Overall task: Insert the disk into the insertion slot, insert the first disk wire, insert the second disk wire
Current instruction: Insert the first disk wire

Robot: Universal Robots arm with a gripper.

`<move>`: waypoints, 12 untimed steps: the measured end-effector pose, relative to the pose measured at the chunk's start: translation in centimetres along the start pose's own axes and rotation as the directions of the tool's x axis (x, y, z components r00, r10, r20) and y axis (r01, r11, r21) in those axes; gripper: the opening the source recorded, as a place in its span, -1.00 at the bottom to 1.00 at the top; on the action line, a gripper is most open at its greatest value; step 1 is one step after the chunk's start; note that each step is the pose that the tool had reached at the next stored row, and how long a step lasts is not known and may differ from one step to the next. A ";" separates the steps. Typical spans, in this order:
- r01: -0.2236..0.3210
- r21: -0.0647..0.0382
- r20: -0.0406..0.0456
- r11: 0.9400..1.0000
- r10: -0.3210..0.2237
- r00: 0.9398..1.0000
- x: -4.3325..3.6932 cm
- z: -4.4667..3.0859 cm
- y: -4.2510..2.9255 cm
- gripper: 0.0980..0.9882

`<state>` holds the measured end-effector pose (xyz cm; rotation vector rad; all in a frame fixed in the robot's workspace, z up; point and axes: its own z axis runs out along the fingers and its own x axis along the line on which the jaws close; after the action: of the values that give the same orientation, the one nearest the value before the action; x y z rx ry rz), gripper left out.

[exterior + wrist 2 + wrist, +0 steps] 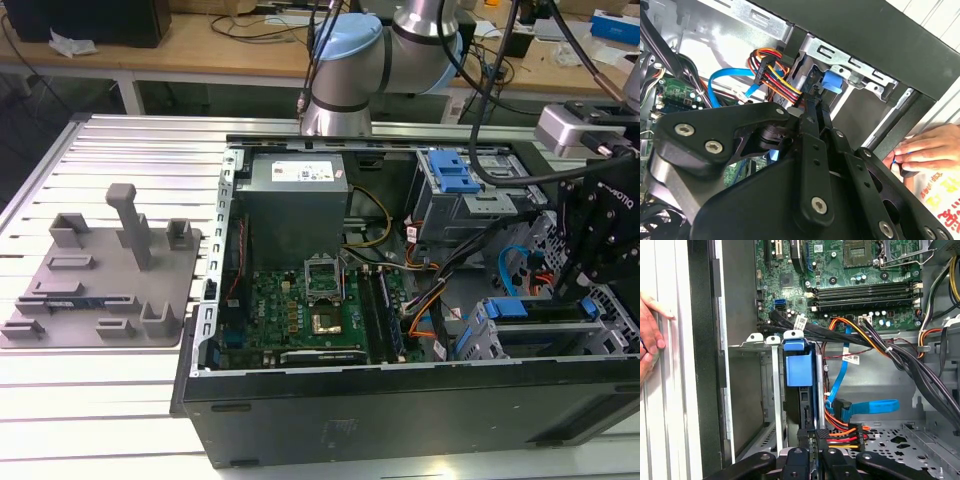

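Observation:
The disk sits inside the insertion slot (545, 345), a low grey cage at the case's front corner on the exterior view's right. Its blue caddy (505, 308) shows at the cage mouth, as the blue caddy tab (799, 365) and the blue caddy edge (832, 82) in the wrist views. My gripper (572, 290) hangs right over that cage. Its fingers (810, 442) stand close together, shut on the black plug of a red, orange and yellow wire bundle (840, 437) at the disk's end. The same wire bundle (775, 70) runs up to the fingertips (812, 102). A blue flat cable (862, 407) lies loose beside them.
A person's hand (650, 335) rests on the table beside the case's outer wall, and the hand (925, 150) is well clear of the gripper. Thick black cable bundles (900, 360) cross the case floor. The motherboard (320, 310), power supply (295, 205) and a taller bay (455, 190) fill the case.

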<state>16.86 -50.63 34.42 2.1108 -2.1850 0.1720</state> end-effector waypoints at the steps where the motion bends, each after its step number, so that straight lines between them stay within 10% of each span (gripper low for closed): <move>1: 0.000 0.000 0.000 1.000 0.000 1.000 0.00 0.03 0.00 -0.85; 12: 0.000 0.000 0.000 1.000 0.000 1.000 -0.05 0.35 0.00 -0.85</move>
<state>16.86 -50.63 34.08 2.1107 -2.1850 0.1720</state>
